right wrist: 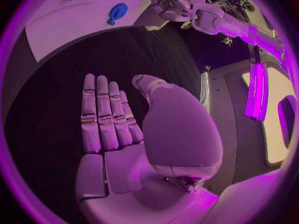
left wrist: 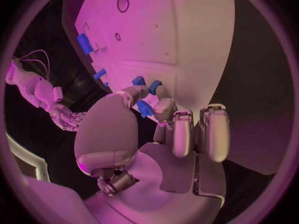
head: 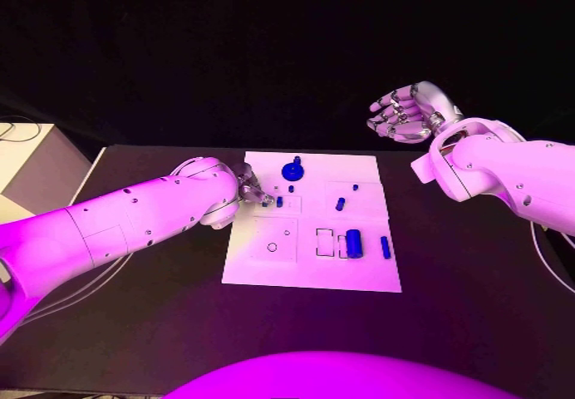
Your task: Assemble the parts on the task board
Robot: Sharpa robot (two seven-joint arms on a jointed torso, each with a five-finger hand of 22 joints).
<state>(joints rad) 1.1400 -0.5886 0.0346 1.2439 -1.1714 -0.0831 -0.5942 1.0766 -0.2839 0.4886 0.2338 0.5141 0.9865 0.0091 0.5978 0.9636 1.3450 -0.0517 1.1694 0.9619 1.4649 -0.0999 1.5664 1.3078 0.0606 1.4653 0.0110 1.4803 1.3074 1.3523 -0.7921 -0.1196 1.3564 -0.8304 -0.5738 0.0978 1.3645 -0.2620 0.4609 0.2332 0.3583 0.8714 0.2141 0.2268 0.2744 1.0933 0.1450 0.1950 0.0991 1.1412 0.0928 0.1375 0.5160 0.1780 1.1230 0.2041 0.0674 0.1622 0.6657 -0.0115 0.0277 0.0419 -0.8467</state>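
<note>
Nearest on the white task board (head: 314,278), a large blue cylinder (head: 354,243) and a slim blue part (head: 385,246) lie toward the right. At the board's left edge, the left hand (head: 248,189) pinches a small blue part (left wrist: 144,108) between fingertips. Farther back stands a round blue part (head: 292,171). Beyond the far right corner, the right hand (head: 407,114) hovers empty, fingers straight and close together

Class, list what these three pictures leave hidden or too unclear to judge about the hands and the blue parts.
- Head view: left hand fingertips, too small to judge their grip.
- Left wrist view: small blue part at the fingers; whether pinched or merely touched is unclear.
- Head view: exact shapes of the smallest blue parts, too small.
</note>
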